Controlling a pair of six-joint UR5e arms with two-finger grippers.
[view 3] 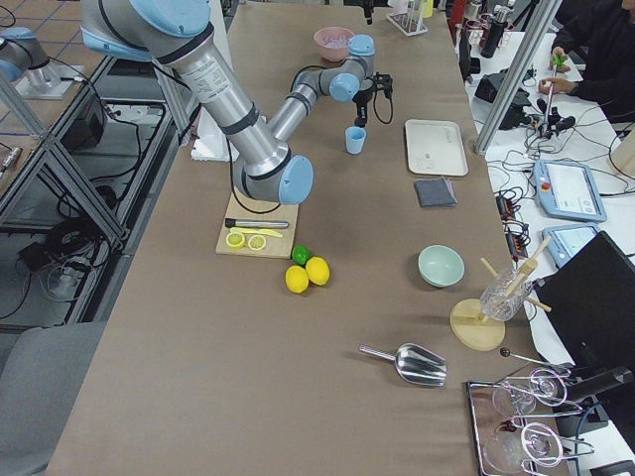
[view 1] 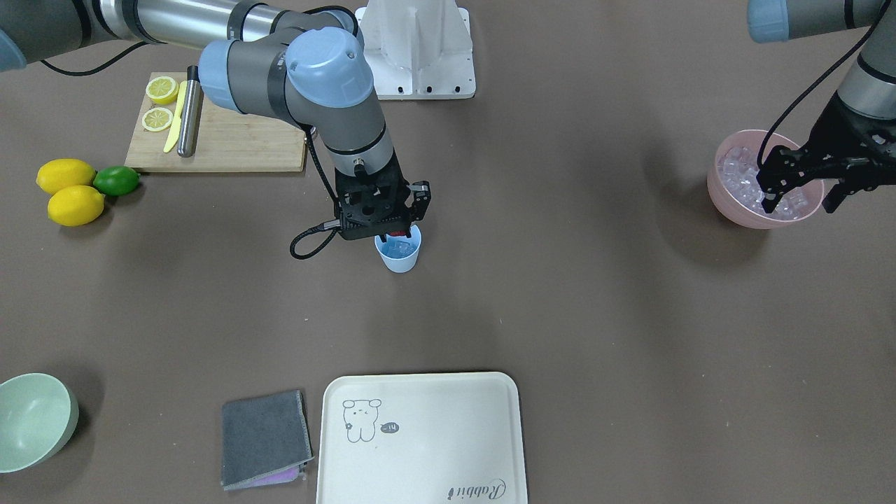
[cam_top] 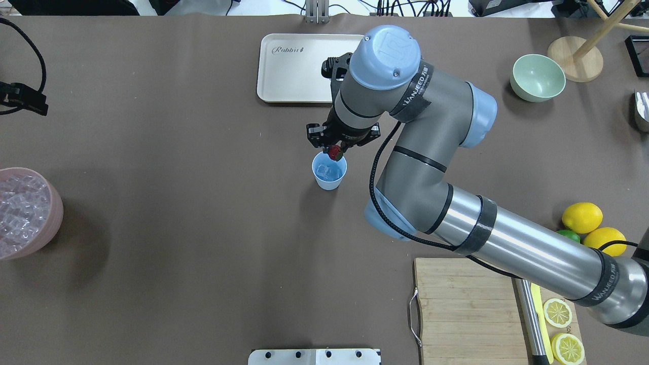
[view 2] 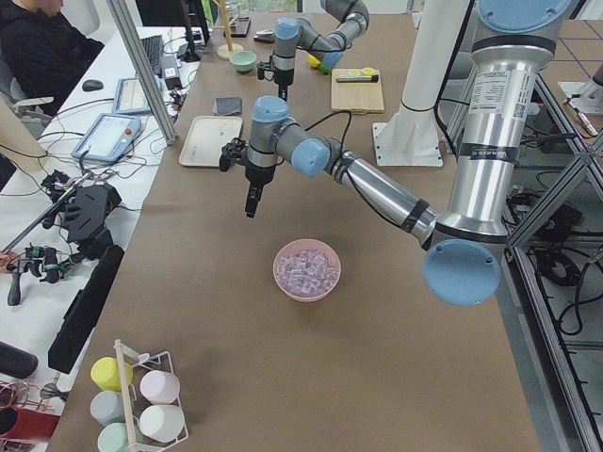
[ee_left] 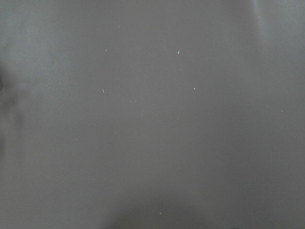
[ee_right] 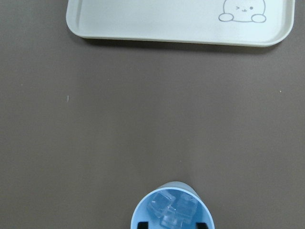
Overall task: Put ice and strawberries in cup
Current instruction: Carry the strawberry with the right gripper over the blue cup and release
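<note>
Robotics lab, aluminium framing point(view 2: 141, 71), teach pendants point(view 3: 568, 190), loose cables point(cam_top: 405, 6), person point(view 2: 42, 47) seated alongside.

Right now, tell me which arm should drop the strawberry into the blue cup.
Right. The right pincer grips the strawberry just over the mouth of the cup, with ice cubes already inside. The left pincer hangs open and empty near the pink bowl, far from the cup.

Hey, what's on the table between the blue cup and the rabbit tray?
Nothing. The right wrist view shows only bare brown table between the cup and the tray, and the front-facing view agrees.
</note>
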